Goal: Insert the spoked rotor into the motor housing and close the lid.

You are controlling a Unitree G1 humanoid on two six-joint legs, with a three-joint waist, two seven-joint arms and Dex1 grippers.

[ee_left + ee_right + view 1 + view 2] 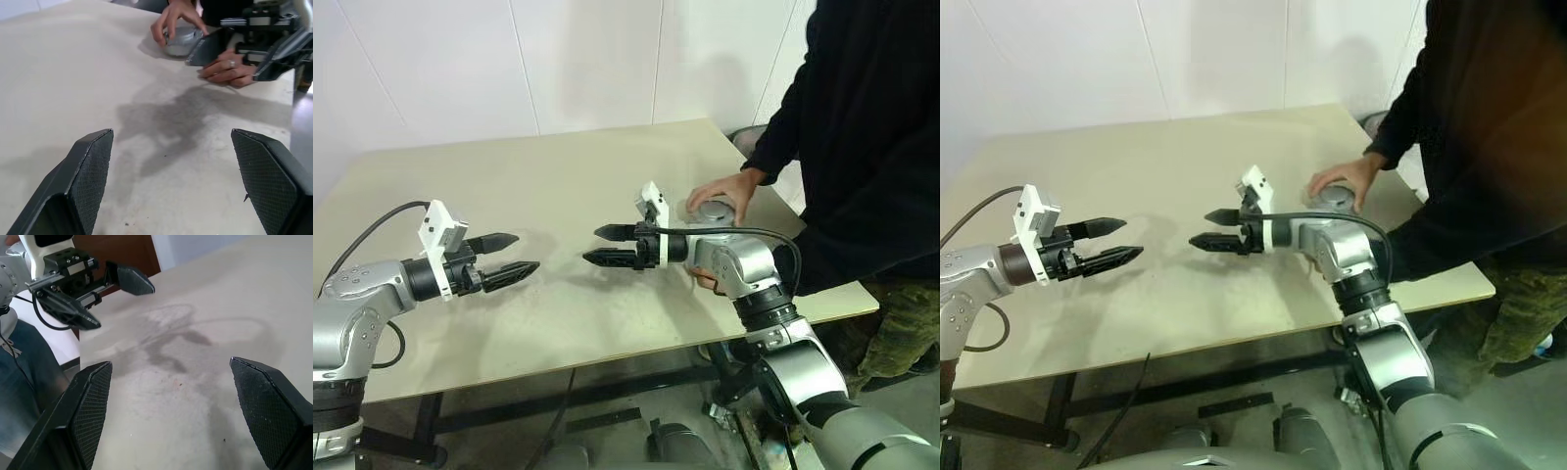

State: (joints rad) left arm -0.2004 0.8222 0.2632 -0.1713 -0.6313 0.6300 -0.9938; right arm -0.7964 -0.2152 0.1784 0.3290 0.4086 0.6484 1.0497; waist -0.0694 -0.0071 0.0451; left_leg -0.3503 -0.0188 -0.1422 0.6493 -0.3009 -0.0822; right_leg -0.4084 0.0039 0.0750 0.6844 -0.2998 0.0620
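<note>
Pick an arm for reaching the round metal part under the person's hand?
Right, probably. The right gripper hangs open nearer the round grey metal part under the person's hand; the open left gripper sits farther across the table.

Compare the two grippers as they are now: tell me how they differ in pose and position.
The left gripper hangs over bare tabletop, far from the person; the right gripper sits near the table's middle, its arm just in front of the person's hand resting on a round grey part. The left gripper points toward the right, the right gripper toward the left, so they face each other. Both are open and hold nothing.
</note>
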